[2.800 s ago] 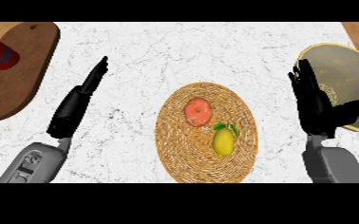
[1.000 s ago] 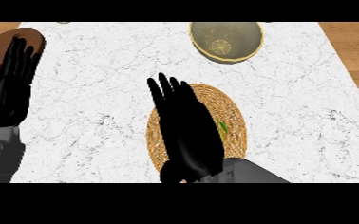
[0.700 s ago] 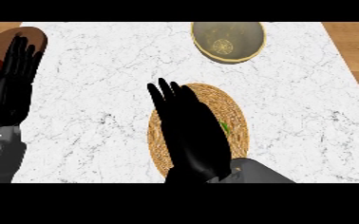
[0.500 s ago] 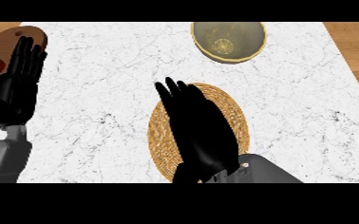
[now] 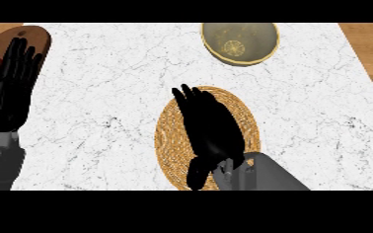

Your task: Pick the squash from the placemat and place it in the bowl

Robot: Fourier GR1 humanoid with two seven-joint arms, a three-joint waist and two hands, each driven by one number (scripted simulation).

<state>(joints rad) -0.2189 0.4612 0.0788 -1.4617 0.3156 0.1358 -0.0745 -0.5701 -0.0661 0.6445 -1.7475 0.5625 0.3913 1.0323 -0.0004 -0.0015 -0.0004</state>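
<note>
- The desk (image 5: 109, 103) of white marble fills most of the frame; a wooden strip shows along its right edge, in the upper right.
- The right hand (image 5: 207, 128) lies flat over the middle of the woven placemat (image 5: 169, 138), fingers straight and open, gripping nothing. Compared with a moment ago it has slid lower and a little rightward over the mat, so it now covers the spot where the produce lay.
- The left hand (image 5: 18, 86) rests open at the left edge of the frame, fingers up, over a dark wooden board (image 5: 40, 37) in the upper left corner.
- The bowl (image 5: 241, 42) sits in the upper right, well apart from the placemat, with bare marble between them.
- The squash is hidden: it shows nowhere, and is presumably under the right palm on the placemat.
- Judged from this, the grasp is only about to start; the fingers have not curled yet.
- Open room: a clear path runs from the mat up and right to the bowl. The hand would need to clear the bowl's near rim.
</note>
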